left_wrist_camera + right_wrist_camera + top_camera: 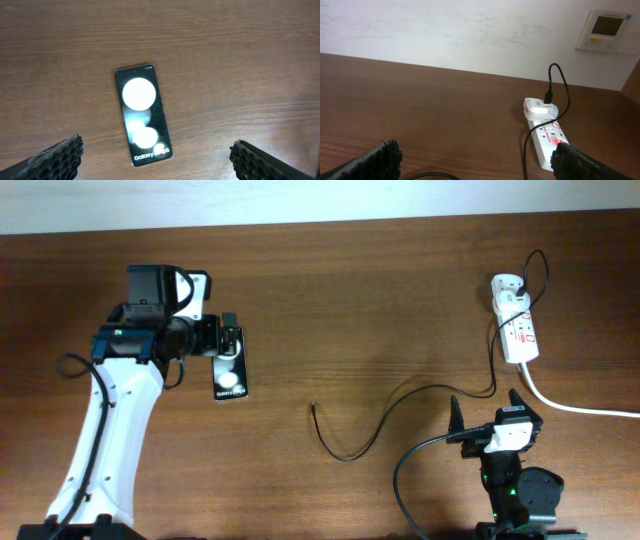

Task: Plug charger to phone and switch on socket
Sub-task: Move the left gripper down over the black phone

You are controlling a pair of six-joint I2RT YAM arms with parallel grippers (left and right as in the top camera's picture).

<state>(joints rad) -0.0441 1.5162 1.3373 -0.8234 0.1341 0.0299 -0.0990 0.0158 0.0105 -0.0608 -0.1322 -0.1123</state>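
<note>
Nearest the robot's base, the right fingers [375,161] are spread wide and hold nothing. They hang over the desk [380,300], just beside the slack of the charger [345,455].

The charger's black cable loops ahead of them. Its free plug tip lies bare on the wood, pointing away from the base, between the two arms and well apart from the phone [142,115].

Farther out on the left, the left fingers [57,157] are also released and empty. They hover on either side of the phone, which lies flat, screen up. Its long axis runs almost straight away from the base with a slight tilt, and the end with the small white text faces the base.

The step in hand looks like securing the phone. The fingers already straddle its narrow width, so they should come straight down and close on the long edges. Both short ends should stay clear, since the port is not visible. The right fingers would do best to take the cable close behind the tip.

Farthest on the right lies the socket [521,332], lengthwise away from the base. The white adapter [507,288] sits at its far end, and I cannot tell the state of the switch.
</note>
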